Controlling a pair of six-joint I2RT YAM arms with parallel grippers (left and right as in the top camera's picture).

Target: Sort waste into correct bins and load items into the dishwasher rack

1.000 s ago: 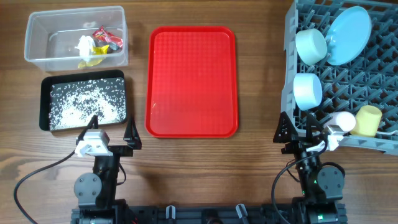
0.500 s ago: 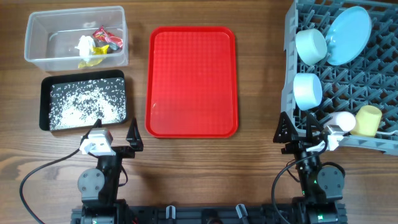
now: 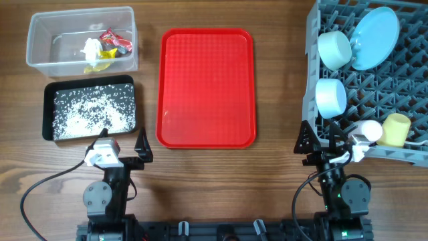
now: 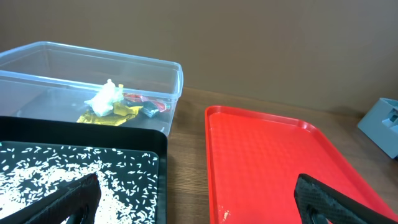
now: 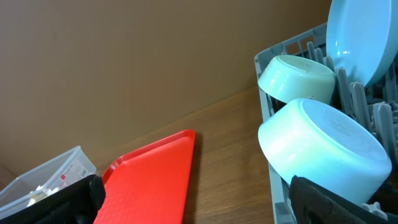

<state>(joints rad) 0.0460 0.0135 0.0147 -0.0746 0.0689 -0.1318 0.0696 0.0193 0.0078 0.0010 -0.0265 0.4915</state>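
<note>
The clear tub [image 3: 40, 63] at the back left holds red and yellow wrappers [image 3: 112, 44] and a white tissue [image 3: 91, 48]; it also shows in the left wrist view [image 4: 155, 68]. The black tray [image 3: 48, 110] holds white rice grains [image 3: 90, 110]. The grey rack [image 3: 374, 87] at the right holds a pale blue plate [image 3: 374, 37], two pale blue bowls [image 3: 334, 49] [image 3: 330, 98], a white cup [image 3: 368, 130] and a yellow cup [image 3: 396, 129]. My left gripper [image 3: 122, 142] is open and empty near the tray's front edge. My right gripper [image 3: 319, 140] is open and empty by the rack's front left corner.
A flat red serving tray [image 3: 206, 87] lies in the middle, bare except for a few grains near its front left corner [image 4: 225, 214]. Bare wooden table [image 3: 221, 187] lies in front of it, between the two arms.
The left arm shifted slightly right and toward the front between the first two frames, then held still. The right arm has not moved.
</note>
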